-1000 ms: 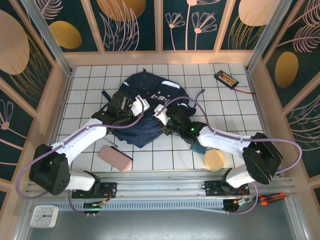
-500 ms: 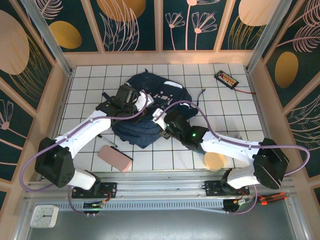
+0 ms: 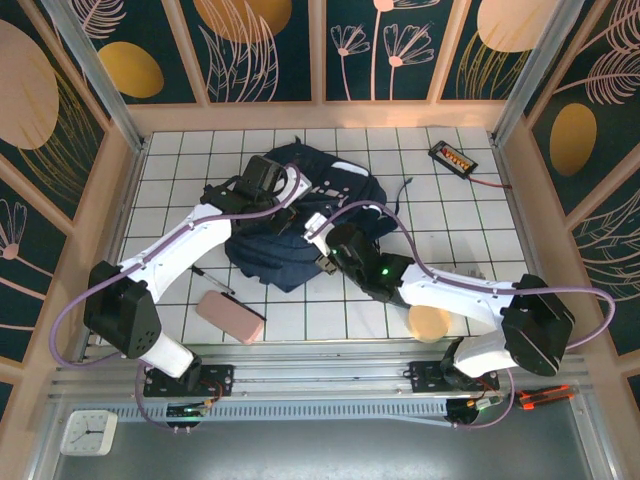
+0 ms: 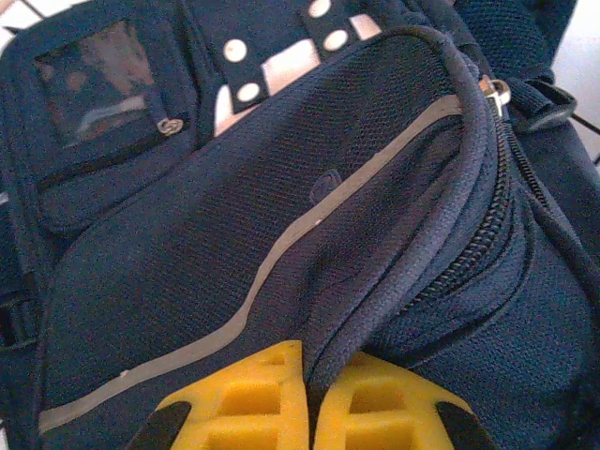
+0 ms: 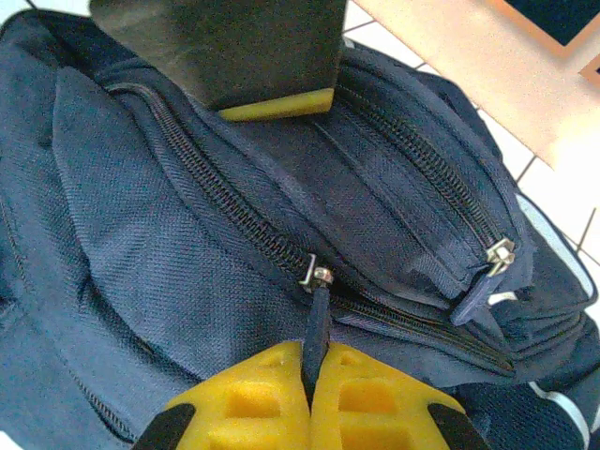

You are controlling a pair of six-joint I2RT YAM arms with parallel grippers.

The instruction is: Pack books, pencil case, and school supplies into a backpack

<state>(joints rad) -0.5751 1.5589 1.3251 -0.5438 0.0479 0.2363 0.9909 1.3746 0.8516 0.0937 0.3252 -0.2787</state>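
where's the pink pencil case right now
In the top view, the pencil case lies on the table at near left, beside the black pen, just in front of the backpack.

1. No word, brand or number can be read anywhere.
2. Backpack: a small stamped mark sits on its front panel, toward twelve o'clock of the left wrist view, and is too faint to make out.
3. Clock, at seven o'clock in the overhead view: the dial figures are too small to read.
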